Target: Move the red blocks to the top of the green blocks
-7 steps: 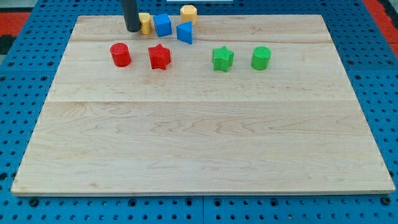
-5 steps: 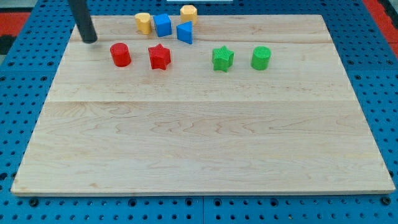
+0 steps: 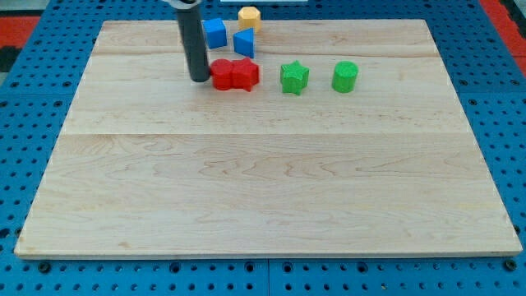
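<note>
A: Worktop [image 3: 263,189], entry one: pale wood board on a blue pegboard [image 3: 509,123]. Its near half, toward the view's bottom, carries nothing.

B: Next item going back?

A: One row, at about the same depth. From the view's left: my tip [image 3: 199,79], then the red cylinder [image 3: 222,75], then the red star [image 3: 245,74]. The two reds touch each other, and the tip stands just beside the cylinder's left face, touching or nearly so.

B: Why bunched like that?

A: I judge it a push from the left: with the tip on that side, both reds can be driven as a pair toward the greens.

B: And the greens?

A: Same row, further right: green star [image 3: 294,77], near the red star but apart from it, then green cylinder [image 3: 345,76], apart again. The reds sit level with the greens, not above them, so the task looks unfinished; a push toward the view's top-right seems called for.

B: Hand state?

A: None to list. The rod [image 3: 192,41] has no hand, so nothing is clenched or released; it only presses.

B: Farthest items?

A: At the top edge: blue cube [image 3: 214,33], a blue block [image 3: 244,43] of unclear shape, a yellow block [image 3: 249,15]. The rod may hide more behind it; I cannot tell.
</note>
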You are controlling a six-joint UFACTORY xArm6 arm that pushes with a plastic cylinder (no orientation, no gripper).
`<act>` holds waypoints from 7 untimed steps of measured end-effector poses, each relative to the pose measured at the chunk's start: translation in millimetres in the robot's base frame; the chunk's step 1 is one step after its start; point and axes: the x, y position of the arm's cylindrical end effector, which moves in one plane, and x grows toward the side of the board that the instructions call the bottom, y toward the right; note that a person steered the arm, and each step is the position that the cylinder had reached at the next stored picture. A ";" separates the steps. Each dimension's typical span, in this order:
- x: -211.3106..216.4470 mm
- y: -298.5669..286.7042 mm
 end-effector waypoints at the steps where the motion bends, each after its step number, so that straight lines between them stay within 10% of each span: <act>1: 0.0 41.4; 4: 10.0 142.2; 7: -20.5 121.5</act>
